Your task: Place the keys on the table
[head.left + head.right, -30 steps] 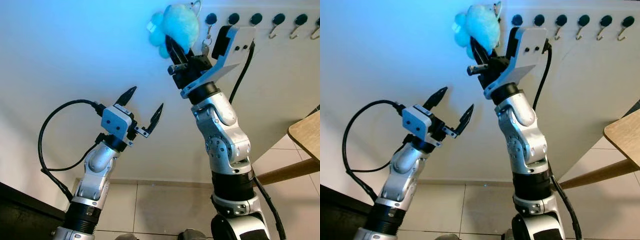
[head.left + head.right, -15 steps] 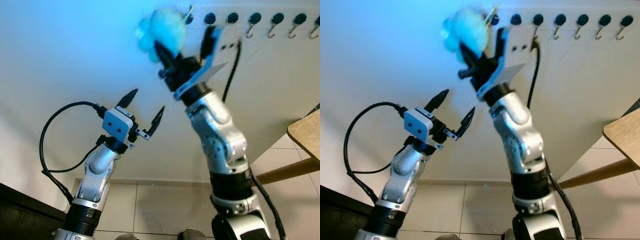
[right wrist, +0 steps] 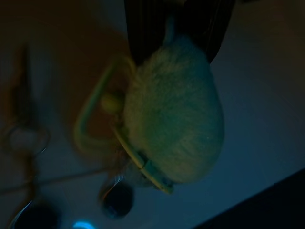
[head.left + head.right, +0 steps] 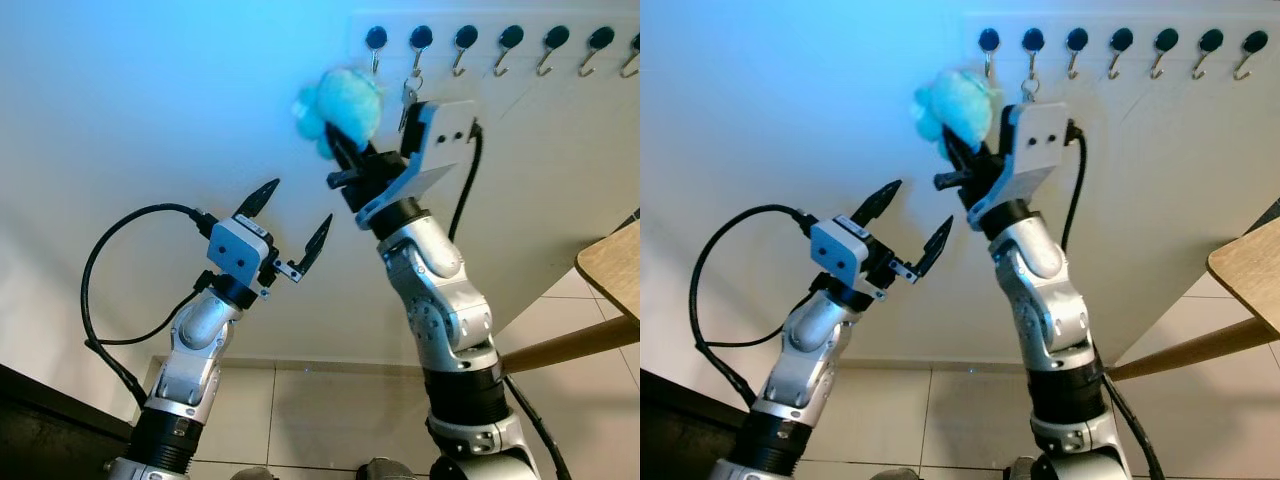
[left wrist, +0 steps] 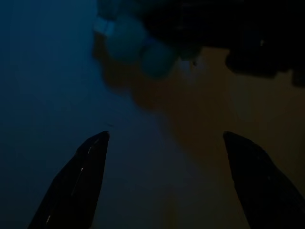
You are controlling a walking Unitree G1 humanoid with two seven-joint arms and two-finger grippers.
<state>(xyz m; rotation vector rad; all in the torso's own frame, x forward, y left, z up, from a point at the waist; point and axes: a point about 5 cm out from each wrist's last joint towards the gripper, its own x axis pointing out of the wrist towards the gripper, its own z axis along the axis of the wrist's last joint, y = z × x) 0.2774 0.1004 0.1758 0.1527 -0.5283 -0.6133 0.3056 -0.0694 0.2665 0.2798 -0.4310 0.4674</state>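
While its black fingers pinch the fluffy turquoise pompom [image 4: 349,98], the right gripper [image 4: 345,150] holds it up by the wall, just below the row of hooks [image 4: 464,38] and clear of them. The pompom looks soft and light, likely to squash and give a secure hold, while its loop probably dangles and swings, so gripping the plush body seems wiser than the slippery ring. Lower and well apart, the left gripper [image 4: 291,224] is raised with its fingers spread and empty. Off to the right, a corner of the wooden table [image 4: 612,268] shows. The right wrist view adds a pale loop [image 3: 97,112] beside the fur; the head views give the route towards the table.
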